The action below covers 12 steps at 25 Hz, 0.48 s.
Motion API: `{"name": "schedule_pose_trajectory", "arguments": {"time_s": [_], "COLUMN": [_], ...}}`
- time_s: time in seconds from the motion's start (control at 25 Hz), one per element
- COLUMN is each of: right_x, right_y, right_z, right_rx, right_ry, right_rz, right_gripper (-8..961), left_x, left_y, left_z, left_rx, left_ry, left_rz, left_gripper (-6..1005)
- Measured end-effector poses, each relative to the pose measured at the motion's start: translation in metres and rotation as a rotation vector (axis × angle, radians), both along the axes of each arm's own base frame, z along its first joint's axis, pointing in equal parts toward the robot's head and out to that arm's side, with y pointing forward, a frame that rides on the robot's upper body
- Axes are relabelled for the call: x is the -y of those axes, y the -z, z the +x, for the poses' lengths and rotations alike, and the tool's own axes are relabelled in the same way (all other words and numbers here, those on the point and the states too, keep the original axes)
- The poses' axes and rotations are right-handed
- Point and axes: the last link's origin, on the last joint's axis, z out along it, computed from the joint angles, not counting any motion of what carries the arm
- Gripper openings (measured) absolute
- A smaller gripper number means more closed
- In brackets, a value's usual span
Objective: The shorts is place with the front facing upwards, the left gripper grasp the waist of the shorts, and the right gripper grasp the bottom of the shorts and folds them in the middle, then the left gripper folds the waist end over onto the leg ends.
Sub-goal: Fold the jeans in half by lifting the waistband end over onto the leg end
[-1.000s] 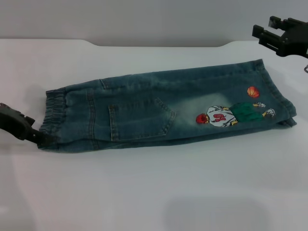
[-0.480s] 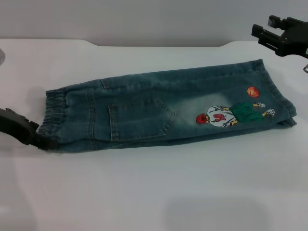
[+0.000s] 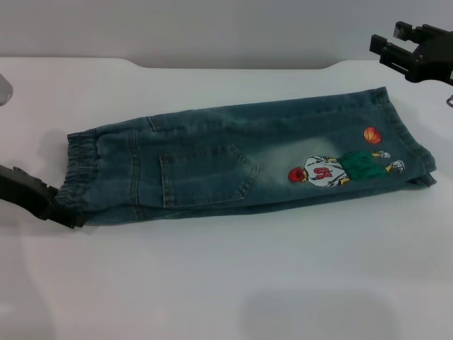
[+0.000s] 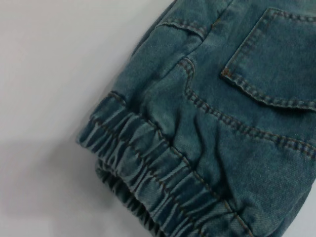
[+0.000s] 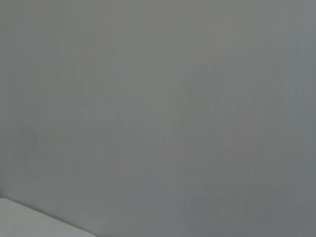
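Note:
The shorts lie folded lengthwise on the white table, with a back pocket and a cartoon basketball-player print facing up. The waist of the shorts is the gathered elastic end at the left, and it crosses the lower middle of the left wrist view. The leg ends lie at the right. My left gripper sits low at the near corner of the waistband, its tip touching or just beside the cloth. Above and behind the leg ends, my right gripper hangs open, clear of the shorts.
The white table stretches bare in front of the shorts. Its far edge meets a grey wall at the back. The right wrist view holds only grey wall and a corner of the table.
My left gripper has slid a little right and down, closer in on the near corner of the waistband. The shorts and the right gripper have not moved.

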Motion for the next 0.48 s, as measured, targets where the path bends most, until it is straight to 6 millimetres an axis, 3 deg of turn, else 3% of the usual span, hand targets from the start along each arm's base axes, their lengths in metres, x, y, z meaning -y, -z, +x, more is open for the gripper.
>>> {"name": "schedule_pose_trajectory", "arguments": {"time_s": [0.48], "right_x": [0.0007], "right_y": [-0.0002], "right_z": [0.0013], "right_rx": [0.000], "right_ry": [0.003], "right_rz": [0.001], "right_gripper": [533], "left_x": [0.0011], "left_y": [0.0045], "left_z": [0.0011], "left_rx": [0.008], "left_ry": [-0.001], "left_rz": [-0.006], "left_gripper": [845]}}
